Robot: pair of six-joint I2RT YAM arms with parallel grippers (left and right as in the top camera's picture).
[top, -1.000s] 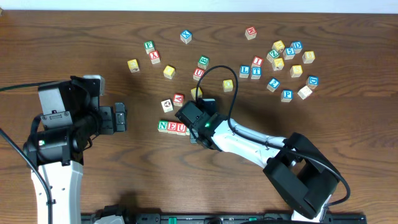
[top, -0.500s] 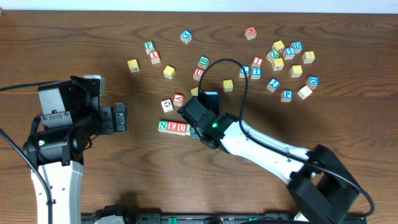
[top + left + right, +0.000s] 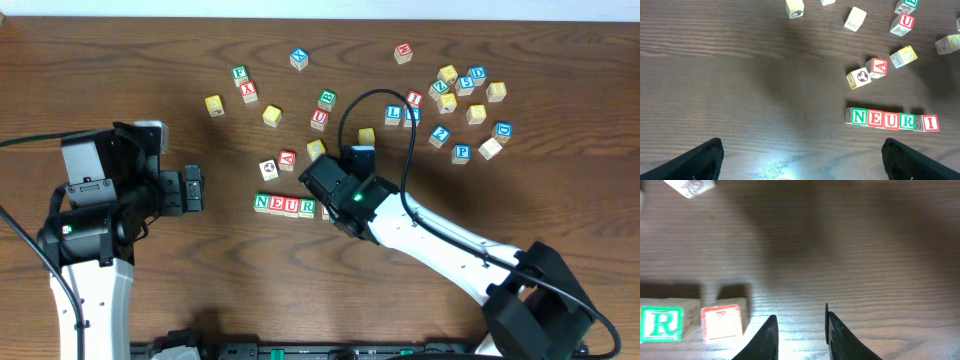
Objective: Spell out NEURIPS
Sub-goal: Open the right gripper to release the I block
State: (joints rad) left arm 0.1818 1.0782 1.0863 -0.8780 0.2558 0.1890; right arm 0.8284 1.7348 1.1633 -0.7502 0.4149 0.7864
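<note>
Five cubes stand in a row reading N (image 3: 262,203), E (image 3: 277,204), U (image 3: 291,205), R (image 3: 307,207) and I (image 3: 930,122); the left wrist view shows the whole row (image 3: 891,120). My right gripper (image 3: 800,330) hovers just right of the red-edged I cube (image 3: 721,323), narrowly open, with only bare wood between its fingers. In the overhead view its body (image 3: 338,190) covers the row's right end. A blue P cube (image 3: 461,153) lies in the far right cluster. Well left of the row, my left gripper (image 3: 802,165) is wide open and holds nothing.
Loose cubes lie behind the row: a red A (image 3: 287,159), a picture cube (image 3: 268,169), a yellow cube (image 3: 316,150) and a red U (image 3: 319,118). A cluster of several cubes (image 3: 465,95) fills the back right. More cubes (image 3: 243,85) are scattered at the back left.
My right gripper has slid right and off the end of the row, leaving the I cube beside R. Its jaws have narrowed. The left arm has not moved.
</note>
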